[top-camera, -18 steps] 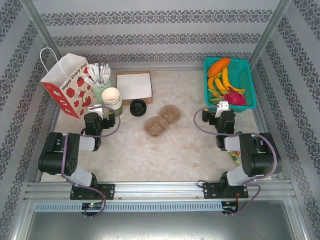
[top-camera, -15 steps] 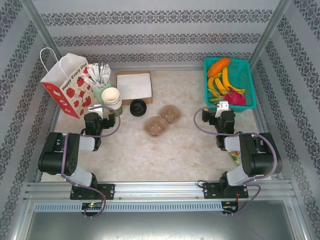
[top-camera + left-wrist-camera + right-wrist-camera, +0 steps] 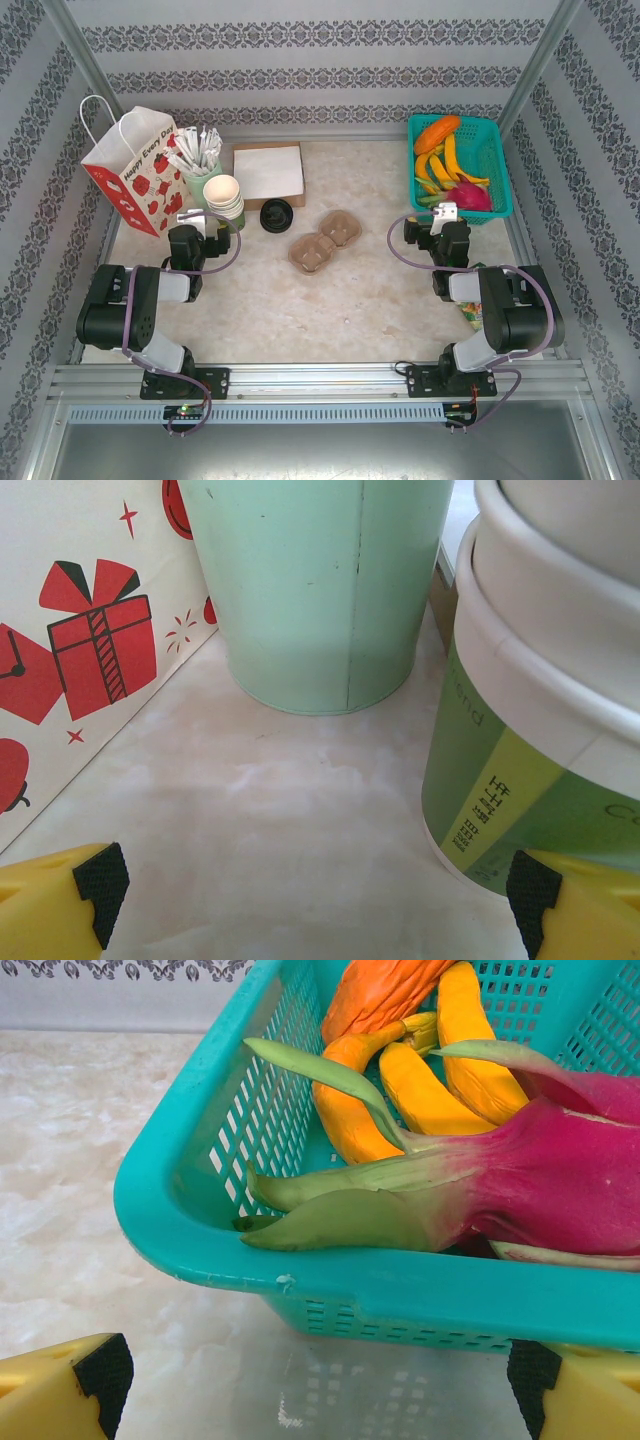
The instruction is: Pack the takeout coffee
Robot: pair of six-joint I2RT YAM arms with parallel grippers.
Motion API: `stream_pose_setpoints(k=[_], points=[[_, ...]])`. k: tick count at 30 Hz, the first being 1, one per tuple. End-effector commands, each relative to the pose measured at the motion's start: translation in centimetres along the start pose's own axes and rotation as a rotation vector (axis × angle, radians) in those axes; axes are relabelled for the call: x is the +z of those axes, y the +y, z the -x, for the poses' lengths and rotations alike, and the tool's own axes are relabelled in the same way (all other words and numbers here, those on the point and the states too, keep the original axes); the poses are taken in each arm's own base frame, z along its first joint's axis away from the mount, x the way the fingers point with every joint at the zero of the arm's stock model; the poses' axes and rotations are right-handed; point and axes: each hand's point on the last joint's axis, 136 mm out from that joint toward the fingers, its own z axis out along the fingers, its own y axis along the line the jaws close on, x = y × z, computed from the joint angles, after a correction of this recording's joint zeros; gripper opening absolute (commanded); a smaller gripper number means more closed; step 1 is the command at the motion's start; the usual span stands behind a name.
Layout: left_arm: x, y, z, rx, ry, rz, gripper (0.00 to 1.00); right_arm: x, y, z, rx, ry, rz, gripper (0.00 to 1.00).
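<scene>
The left gripper point(image 3: 320, 890) and right gripper point(image 3: 320, 1375) gape wide, empty. A nudge could topple the red-printed white paper bag point(image 3: 130, 180) at the worktop's far-left corner, or scatter the stack of lidless cream-and-green paper cups point(image 3: 226, 197) just ahead of the left gripper. A squeeze could bend the black cup point(image 3: 277, 215) lid, lying left of centre near that stack. Count: one bag, one teal plastic basket point(image 3: 495, 165), one stack, one black lid.

We spotted the black cup lid lying flat on the table point(image 3: 350, 300), between the stacked cups point(image 3: 224, 196) and the pulp tray point(image 3: 324, 241), with the red-and-white gift bag point(image 3: 132, 172) further left.
</scene>
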Motion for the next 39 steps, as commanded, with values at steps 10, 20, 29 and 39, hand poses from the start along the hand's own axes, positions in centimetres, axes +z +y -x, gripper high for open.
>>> stream_pose_setpoints(k=[10, 20, 29, 39], points=[[-0.2, -0.1, 2.2, 0.002, -0.063, 0.005, 1.0, -0.3, 0.2, 2.0, 0.028, -0.057, 0.025, 0.98], [-8.9, 4.9, 6.1, -0.127, -0.135, 0.242, 1.0, -4.7, -0.5, 6.8, 0.129, -0.093, -0.012, 0.98], [-16.5, 7.1, 8.7, -0.524, -0.146, 0.331, 1.0, -5.9, 7.5, 9.7, 0.265, 0.081, 0.233, 0.98], [-16.8, 0.9, 11.5, -0.585, 0.31, 0.101, 1.0, -5.4, 16.5, 9.4, 0.353, 0.33, 0.364, 0.98]])
